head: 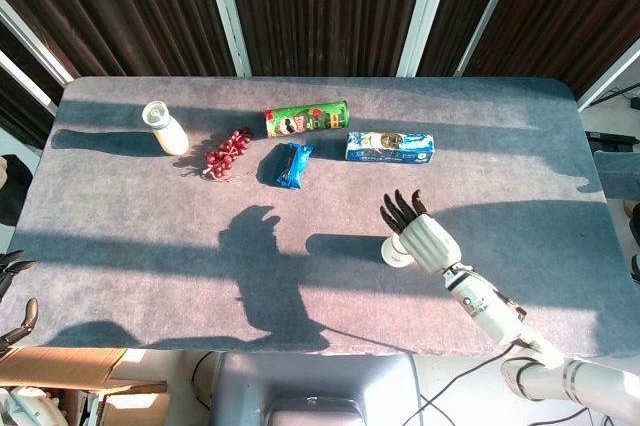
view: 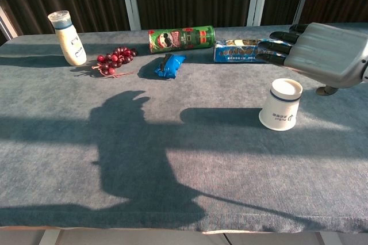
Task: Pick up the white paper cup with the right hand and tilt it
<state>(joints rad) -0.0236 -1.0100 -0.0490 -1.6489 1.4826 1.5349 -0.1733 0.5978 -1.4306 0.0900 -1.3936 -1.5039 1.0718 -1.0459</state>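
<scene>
Cup's loose, your right hand (view: 322,55) is off it.
Fingers spread, holding nothing; paper cup (view: 280,104) stands on the table (view: 172,199) just below the palm. Close off-centre and you knock it over.

So the white paper cup (view: 280,104) sits mouth-down and a bit tilted on the table (view: 172,199), right of centre. The right robot hand (view: 319,49) hovers just above it at upper right, fingers stretched out flat, holding nothing.
</scene>
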